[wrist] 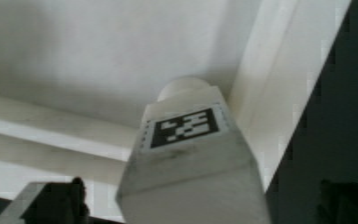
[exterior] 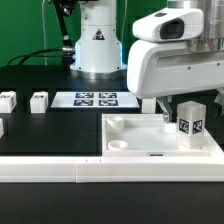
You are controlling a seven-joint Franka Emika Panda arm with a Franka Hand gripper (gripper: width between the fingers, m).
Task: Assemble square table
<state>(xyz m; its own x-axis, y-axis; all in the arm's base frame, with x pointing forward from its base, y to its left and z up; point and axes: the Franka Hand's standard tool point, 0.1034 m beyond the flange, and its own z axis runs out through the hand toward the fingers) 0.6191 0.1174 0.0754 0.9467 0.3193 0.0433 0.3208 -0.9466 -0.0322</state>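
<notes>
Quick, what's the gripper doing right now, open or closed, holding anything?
Gripper: open, jaws standing either side of the white leg, not clamped on it.

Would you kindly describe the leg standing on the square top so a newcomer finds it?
Find the large white square top at the exterior view's right. One tagged white leg stands upright inside its rim. The other legs sit off it, on the black table.

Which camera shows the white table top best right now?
The exterior view. It shows nearly the whole table top, its raised rim and a tagged leg standing on it toward the exterior view's right. The wrist view shows only a stretch of rim and inner surface behind that leg.
</notes>
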